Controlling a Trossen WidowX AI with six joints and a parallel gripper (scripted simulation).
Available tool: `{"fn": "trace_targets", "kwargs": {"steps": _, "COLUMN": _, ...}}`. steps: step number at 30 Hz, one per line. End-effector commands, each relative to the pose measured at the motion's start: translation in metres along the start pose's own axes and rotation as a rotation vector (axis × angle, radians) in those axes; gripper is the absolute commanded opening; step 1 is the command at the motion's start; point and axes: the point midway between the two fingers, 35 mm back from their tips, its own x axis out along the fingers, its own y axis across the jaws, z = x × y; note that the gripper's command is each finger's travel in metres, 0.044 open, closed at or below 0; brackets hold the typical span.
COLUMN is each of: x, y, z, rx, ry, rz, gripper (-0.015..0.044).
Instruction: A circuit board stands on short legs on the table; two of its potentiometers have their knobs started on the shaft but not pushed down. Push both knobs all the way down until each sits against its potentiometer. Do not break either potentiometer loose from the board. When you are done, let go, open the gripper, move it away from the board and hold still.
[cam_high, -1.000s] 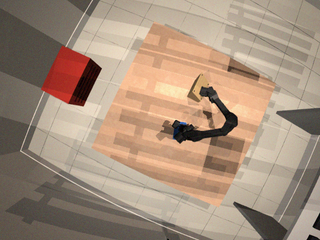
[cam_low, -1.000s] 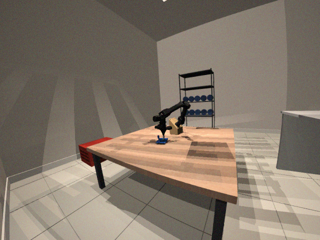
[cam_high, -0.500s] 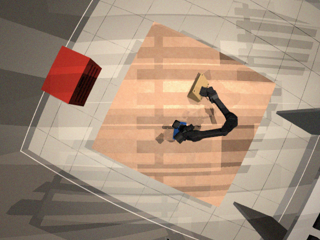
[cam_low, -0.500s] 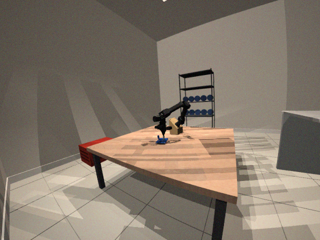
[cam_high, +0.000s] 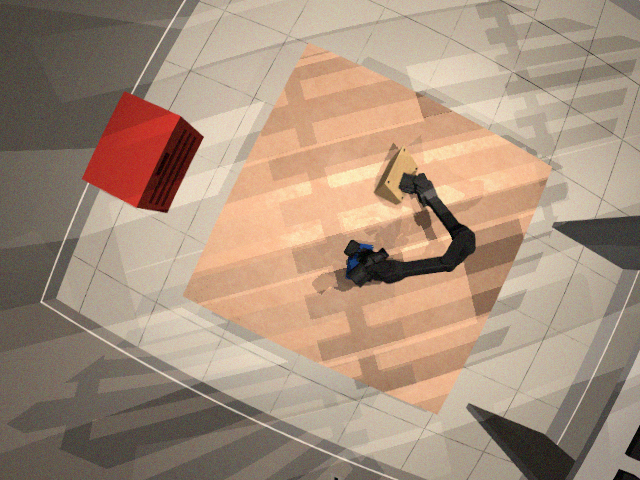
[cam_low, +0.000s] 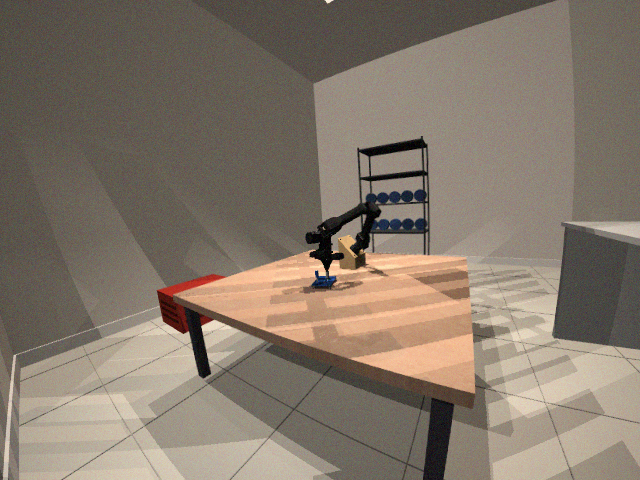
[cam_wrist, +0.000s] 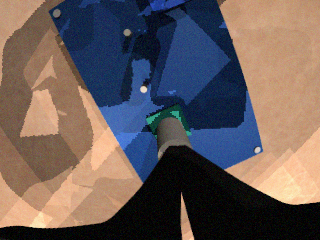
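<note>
The blue circuit board (cam_high: 352, 265) (cam_low: 323, 284) (cam_wrist: 200, 85) stands on the table. In the wrist view a grey cylindrical knob (cam_wrist: 171, 131) rises from a green potentiometer (cam_wrist: 154, 119) near one end of the board. My gripper (cam_low: 326, 269) (cam_wrist: 177, 153) is shut, with nothing seen between its fingers. Its tips are at the top of the grey knob and cover part of it; whether they touch is unclear. I cannot tell how far down this knob sits. A second knob and its potentiometer cannot be made out. In the top view the arm hides the tips.
A brighter blue part (cam_wrist: 167, 4) stands at the board's far end, cut off by the wrist view's top edge. Four pale round studs (cam_wrist: 127, 32) (cam_wrist: 143, 89) stand on the board. A tan wedge-shaped block (cam_high: 397, 173) (cam_low: 352, 260) stands beside the arm's other end.
</note>
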Motion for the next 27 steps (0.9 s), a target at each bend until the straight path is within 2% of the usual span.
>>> {"fn": "trace_targets", "kwargs": {"steps": 1, "x": 0.012, "y": 0.003, "z": 0.000, "rx": -0.019, "ry": 0.015, "rz": 0.003, "gripper": 0.0000}}
{"fn": "trace_targets", "kwargs": {"steps": 27, "x": -0.020, "y": 0.002, "z": 0.001, "rx": -0.019, "ry": 0.015, "rz": 0.002, "gripper": 0.0000}}
